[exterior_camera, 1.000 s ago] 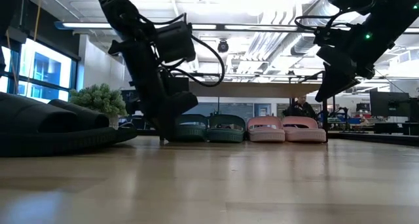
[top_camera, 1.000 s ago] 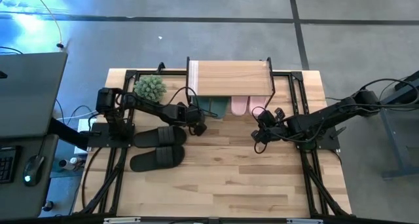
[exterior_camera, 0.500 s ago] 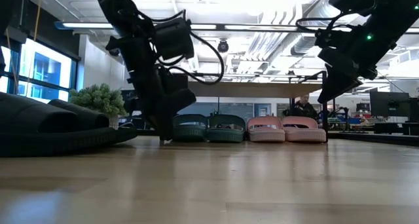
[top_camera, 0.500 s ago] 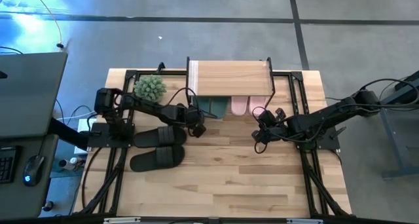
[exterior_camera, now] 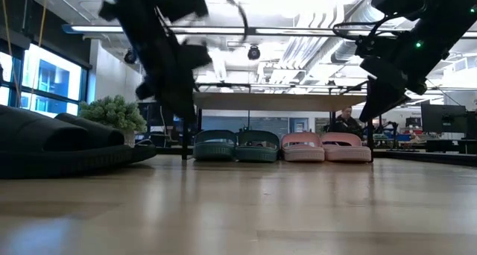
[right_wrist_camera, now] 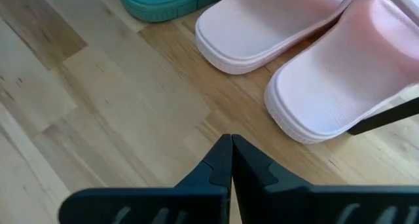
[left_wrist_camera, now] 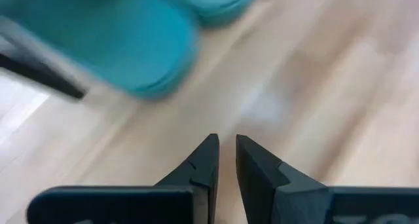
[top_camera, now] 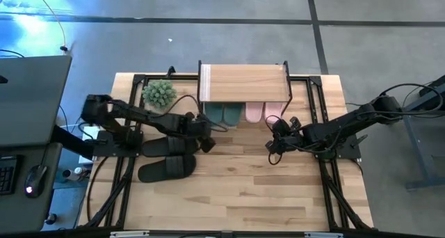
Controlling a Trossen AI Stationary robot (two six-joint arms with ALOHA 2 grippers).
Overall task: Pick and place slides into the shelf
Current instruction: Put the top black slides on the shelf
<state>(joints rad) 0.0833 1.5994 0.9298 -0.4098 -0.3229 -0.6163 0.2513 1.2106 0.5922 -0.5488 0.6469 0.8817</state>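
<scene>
The shelf [top_camera: 243, 83] stands at the table's far edge. Under it the green slides [top_camera: 224, 113] and the pink slides [top_camera: 263, 111] rest side by side on their soles, heels toward the near edge. The black slides [top_camera: 170, 146] lie on the table at the left. My left gripper [top_camera: 206, 145] hangs above the table between the black pair and the green pair [left_wrist_camera: 141, 37]; its fingers stand a narrow gap apart around nothing [left_wrist_camera: 225, 142]. My right gripper [top_camera: 271, 156] is shut and empty, hovering near the pink slides' heels [right_wrist_camera: 308, 93].
A small potted plant [top_camera: 159, 93] sits left of the shelf. Black frame rails [top_camera: 316, 106] run along the table's sides and back. Bare wood lies across the table's near half [top_camera: 243, 196]. A person sits in the room beyond the shelf [exterior_camera: 344, 122].
My left gripper has risen from the table beside the outer green slide and drawn back a little toward the table's near edge, over bare wood right of the black slides. The green slides stay where they were under the shelf. My right gripper has kept still.
</scene>
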